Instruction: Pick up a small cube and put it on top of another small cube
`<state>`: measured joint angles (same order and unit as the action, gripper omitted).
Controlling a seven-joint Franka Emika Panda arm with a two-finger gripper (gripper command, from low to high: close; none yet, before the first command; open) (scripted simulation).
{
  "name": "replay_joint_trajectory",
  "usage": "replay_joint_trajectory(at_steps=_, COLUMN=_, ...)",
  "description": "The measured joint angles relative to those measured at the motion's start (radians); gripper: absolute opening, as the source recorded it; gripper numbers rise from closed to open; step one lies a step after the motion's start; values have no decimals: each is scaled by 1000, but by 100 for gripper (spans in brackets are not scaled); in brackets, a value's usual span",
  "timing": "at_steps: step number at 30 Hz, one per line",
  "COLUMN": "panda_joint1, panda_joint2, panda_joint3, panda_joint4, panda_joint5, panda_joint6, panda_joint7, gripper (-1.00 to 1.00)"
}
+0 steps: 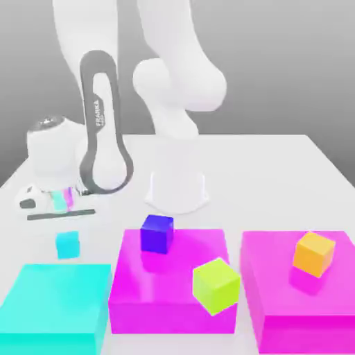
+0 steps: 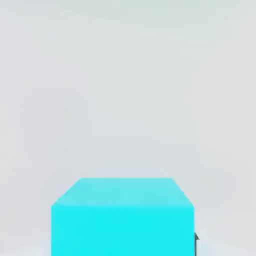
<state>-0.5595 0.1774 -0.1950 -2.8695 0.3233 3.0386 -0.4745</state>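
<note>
Small solid-cyan cube point(image 1: 68, 245): sits behind the wide flat cyan block point(image 1: 55, 305) in the exterior view. Claw point(image 1: 67, 239) is narrow, closed on that cube; hand view has the cube close up. Can't tell if it's clear of the white surface point(image 1: 263, 166).

All places relative to the small cyan cube, exterior view:
- White arm point(image 1: 104, 125) with dark grey trim: hand directly above it.
- White robot base point(image 1: 177, 191): farther back, to the right.
- Dark blue cube point(image 1: 157, 234): right, at the rear part of the middle magenta block point(image 1: 173, 315).
- Yellow-green cube point(image 1: 216, 286): farther right and nearer the camera, tilted, overlapping that block's front right part. Contact unclear.
- Orange cube point(image 1: 314, 254): far right, tilted, over the right-hand magenta block point(image 1: 305, 333). Contact unclear.
</note>
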Motion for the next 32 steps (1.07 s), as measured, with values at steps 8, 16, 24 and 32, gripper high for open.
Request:
replay_joint_trajectory(at_steps=8, panda_joint1=37, panda_joint2=-289, panda_joint3=-29, panda_joint4=-53, panda_joint5=-352, panda_joint6=-229, panda_joint7=360, gripper=-100)
replay_joint_trajectory(at_steps=16, panda_joint1=171, panda_joint2=-564, panda_joint3=170, panda_joint4=-75, panda_joint5=-289, panda_joint6=-485, panda_joint7=642, gripper=-100)
replay_joint_trajectory(at_steps=24, panda_joint1=297, panda_joint2=-780, panda_joint3=337, panda_joint4=-101, panda_joint5=-199, panda_joint6=-670, panda_joint7=864, gripper=-100)
replay_joint_trajectory(at_steps=32, panda_joint1=297, panda_joint2=-610, panda_joint3=366, panda_joint4=-150, panda_joint5=-185, panda_joint6=-451, panda_joint7=873, gripper=100)
